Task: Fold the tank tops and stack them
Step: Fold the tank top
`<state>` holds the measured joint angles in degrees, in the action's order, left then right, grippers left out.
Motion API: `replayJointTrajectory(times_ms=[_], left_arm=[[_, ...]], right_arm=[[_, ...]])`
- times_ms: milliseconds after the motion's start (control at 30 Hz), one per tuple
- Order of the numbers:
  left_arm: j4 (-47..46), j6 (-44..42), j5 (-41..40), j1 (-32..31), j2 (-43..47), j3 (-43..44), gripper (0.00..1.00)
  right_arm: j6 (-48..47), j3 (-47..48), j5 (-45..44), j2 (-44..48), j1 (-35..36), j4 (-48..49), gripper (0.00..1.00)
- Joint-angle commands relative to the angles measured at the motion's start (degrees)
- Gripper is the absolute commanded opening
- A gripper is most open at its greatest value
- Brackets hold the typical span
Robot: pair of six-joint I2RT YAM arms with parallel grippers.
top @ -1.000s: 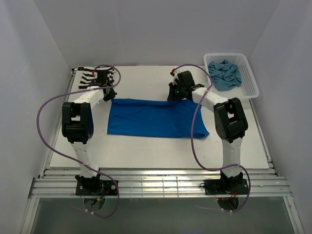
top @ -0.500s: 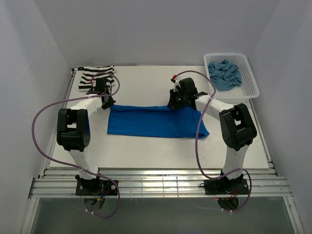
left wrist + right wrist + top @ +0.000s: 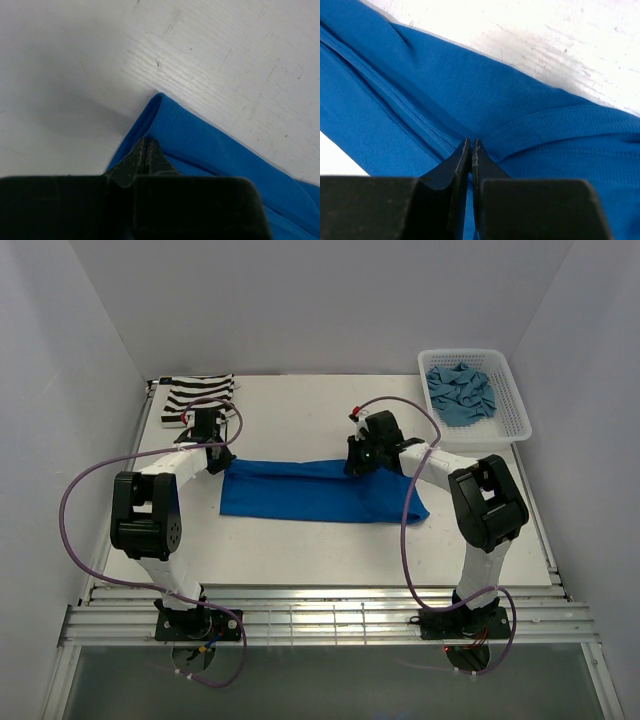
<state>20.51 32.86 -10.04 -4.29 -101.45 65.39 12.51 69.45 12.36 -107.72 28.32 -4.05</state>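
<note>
Tank top [image 3: 320, 495] edge pinched: left gripper [image 3: 222, 461], right gripper [image 3: 353, 467].

we see the top view bright and even, lit from overhead, sharp to the corners, with no glare on the white table [image 3: 300, 540]; the arms throw only faint shadows. at the left wrist a soft grey shadow lies on the table beside the blue tank top [image 3: 210, 150]. both wrists' black fingers [image 3: 460, 165] look dark and slightly blurred, while the fabric ribbing reads crisp.
</note>
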Motion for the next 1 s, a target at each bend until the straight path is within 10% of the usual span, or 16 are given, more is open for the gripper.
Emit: replayJointTrajectory(times_ms=[0, 267, 533, 667, 967], left_arm=[[0.3, 2.1, 0.0, 0.1, 2.6, -0.8, 0.00], [3.0, 5.5, -1.9, 0.0, 3.1, -2.5, 0.08], [6.3, 6.6, -3.6, 0.0, 4.3, -2.4, 0.53], [9.3, 8.1, -5.9, 0.0, 6.0, -1.8, 0.98], [12.2, 9.1, -2.0, 0.0, 12.7, 3.3, 0.98]], right_arm=[[0.2, -1.2, 0.0, 3.1, 0.5, 1.4, 0.08], [0.8, -2.6, -0.1, 3.1, 0.9, 1.2, 0.08], [1.7, -4.3, 0.6, 4.0, 1.5, 1.2, 0.16], [1.6, -4.8, 1.1, 5.8, 1.7, -0.2, 0.26], [0.8, -5.1, -0.2, 13.7, 1.7, -3.2, 0.64]])
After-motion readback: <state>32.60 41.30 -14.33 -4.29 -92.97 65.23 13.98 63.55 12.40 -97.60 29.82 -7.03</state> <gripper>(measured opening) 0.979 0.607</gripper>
